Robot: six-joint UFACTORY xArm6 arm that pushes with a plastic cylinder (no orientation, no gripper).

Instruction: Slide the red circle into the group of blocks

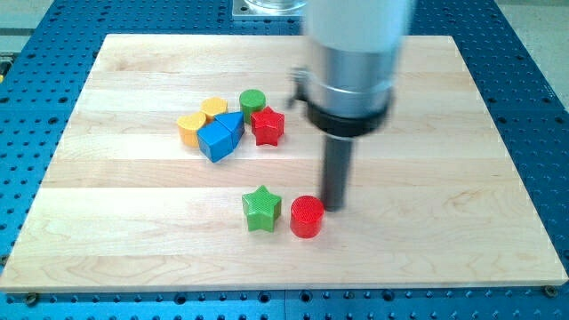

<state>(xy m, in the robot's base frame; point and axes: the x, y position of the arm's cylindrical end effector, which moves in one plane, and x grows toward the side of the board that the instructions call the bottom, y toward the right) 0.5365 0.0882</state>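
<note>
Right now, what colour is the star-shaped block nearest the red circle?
Green: the green star sits just left of the red circle, in the camera view.

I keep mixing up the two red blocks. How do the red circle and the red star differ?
The red circle is round with a flat top; the red star has points. The red circle sits near the view's bottom beside the green star, with my tip just at its right; the red star sits in the upper group, by the green circle. Both are red and ridged.
</note>
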